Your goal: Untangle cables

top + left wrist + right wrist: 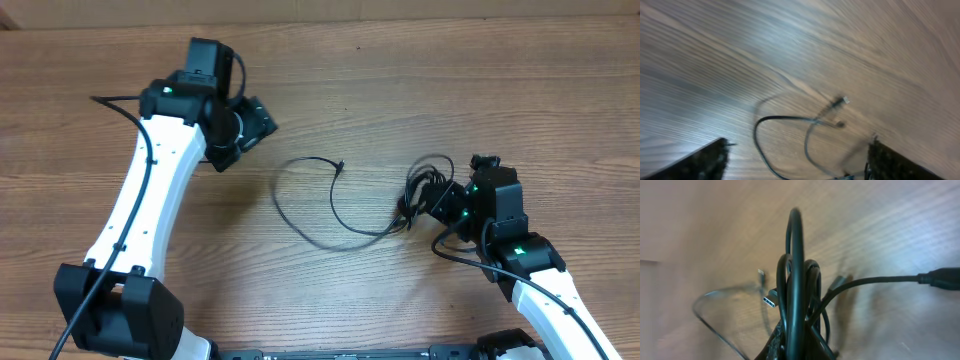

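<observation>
Cables (pixel 428 182): thin black cords on the desk (pixel 420 80), bunched at the right jaws, with one loop (pixel 300 215) trailing left to mid-desk. Right jaws clenched on the bunch. Only the right wrist view shows a silver plug (pixel 771 301), probably USB-C, beside upright coils. Left jaws spread wide, grasping nothing, near the loop. Left wrist view shows the loop's end plug (pixel 840 101), blurred.

Overhead looks straight down on the whole bench (pixel 330 90), the left wrist camera looks steeply down from well above the wood toward the loose loop (pixel 780 118), and the right wrist camera sits tight against the cables (pixel 797 290), that same loop faint behind.
</observation>
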You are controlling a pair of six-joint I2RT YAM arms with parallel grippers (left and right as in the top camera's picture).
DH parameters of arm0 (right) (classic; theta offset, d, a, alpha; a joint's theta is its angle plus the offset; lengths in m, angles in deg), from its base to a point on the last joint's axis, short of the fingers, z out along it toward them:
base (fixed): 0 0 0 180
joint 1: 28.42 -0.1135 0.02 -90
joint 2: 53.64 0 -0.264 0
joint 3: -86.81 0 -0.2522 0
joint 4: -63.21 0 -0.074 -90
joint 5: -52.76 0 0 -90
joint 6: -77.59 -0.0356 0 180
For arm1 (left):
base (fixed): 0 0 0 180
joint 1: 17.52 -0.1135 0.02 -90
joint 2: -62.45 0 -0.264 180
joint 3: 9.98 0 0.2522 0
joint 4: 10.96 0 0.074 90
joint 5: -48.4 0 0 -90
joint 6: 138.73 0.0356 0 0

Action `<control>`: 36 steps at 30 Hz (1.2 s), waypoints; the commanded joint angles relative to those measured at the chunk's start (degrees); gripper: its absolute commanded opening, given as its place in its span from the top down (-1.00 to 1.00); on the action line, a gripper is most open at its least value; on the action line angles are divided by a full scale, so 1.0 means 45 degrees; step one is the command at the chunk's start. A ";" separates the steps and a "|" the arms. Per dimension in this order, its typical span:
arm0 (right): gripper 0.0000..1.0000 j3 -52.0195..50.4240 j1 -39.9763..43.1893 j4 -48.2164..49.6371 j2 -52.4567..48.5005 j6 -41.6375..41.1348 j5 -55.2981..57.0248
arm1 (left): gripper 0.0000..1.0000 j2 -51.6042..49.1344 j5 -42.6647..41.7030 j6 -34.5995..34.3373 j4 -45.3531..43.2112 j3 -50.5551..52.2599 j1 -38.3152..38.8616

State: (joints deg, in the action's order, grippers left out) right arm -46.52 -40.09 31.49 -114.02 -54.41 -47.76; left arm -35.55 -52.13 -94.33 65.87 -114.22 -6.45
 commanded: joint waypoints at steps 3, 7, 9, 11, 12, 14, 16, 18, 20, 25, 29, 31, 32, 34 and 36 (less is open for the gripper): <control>0.90 0.0374 0.0034 0.1307 0.0117 0.0107 -0.0253 | -0.85 0.0136 -0.2594 0.0102 -0.0389 -0.0160 0.1331; 0.90 0.0374 0.0034 0.1171 0.0092 -0.0228 -0.0248 | -0.67 0.0126 -0.2550 0.0777 -0.0981 -0.0151 0.2424; 0.90 0.0374 0.0034 0.0835 0.0083 -0.0967 -0.0253 | -0.54 0.0126 -0.2526 0.1749 -0.1307 -0.0146 0.3050; 0.90 0.0374 0.0039 0.0549 0.0068 -0.1462 -0.0238 | -0.53 0.0126 -0.2521 0.2822 -0.1622 -0.0146 0.3672; 0.90 0.0374 0.0039 0.0447 0.0058 -0.1656 -0.0243 | -0.54 0.0126 -0.2526 0.3439 -0.1817 -0.0146 0.4056; 0.90 0.0374 0.0039 0.0277 0.0039 -0.2045 -0.0204 | -0.57 0.0126 -0.2526 0.4095 -0.2084 -0.0146 0.4653; 0.90 0.0374 0.0039 0.0092 0.0015 -0.2667 -0.0209 | -0.59 0.0126 -0.2526 0.4838 -0.2283 -0.0141 0.5231; 0.90 0.0374 0.0039 -0.0102 -0.0039 -0.3162 -0.0253 | -0.57 0.0126 -0.2521 0.5484 -0.2327 -0.0141 0.5717; 0.90 0.0374 0.0039 -0.0481 -0.0097 -0.3827 -0.0471 | -0.45 0.0126 -0.2467 0.5921 -0.2351 -0.0068 0.6154; 0.92 0.0389 0.0481 -0.0719 -0.0228 -0.4323 -0.1447 | -0.35 0.0126 -0.2239 0.5945 -0.2681 0.0447 0.6591; 0.92 0.0398 0.1477 -0.0758 -0.0539 -0.4580 -0.2259 | -0.35 0.0126 -0.2987 0.6028 -0.3279 0.0865 0.6756; 0.92 0.0432 0.1894 -0.0758 -0.0903 -0.4566 -0.2934 | -0.35 0.0126 -0.3172 0.6373 -0.3419 0.0942 0.6897; 0.92 0.0457 0.2055 -0.0753 -0.1103 -0.4561 -0.3240 | -0.35 0.0126 -0.3118 0.6591 -0.3424 0.0942 0.6999; 0.92 0.0549 0.2322 -0.0704 -0.1574 -0.4328 -0.3793 | -0.35 0.0126 -0.2516 0.6853 -0.3410 0.0942 0.7266; 0.92 0.0675 0.2385 -0.0709 -0.1982 -0.4235 -0.4163 | -0.35 0.0102 -0.1481 0.6849 -0.3434 0.0942 0.7592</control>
State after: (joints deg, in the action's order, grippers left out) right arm -46.35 -30.07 27.80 -120.81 -73.86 -60.74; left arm -35.55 -63.38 -66.44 50.74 -110.53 25.33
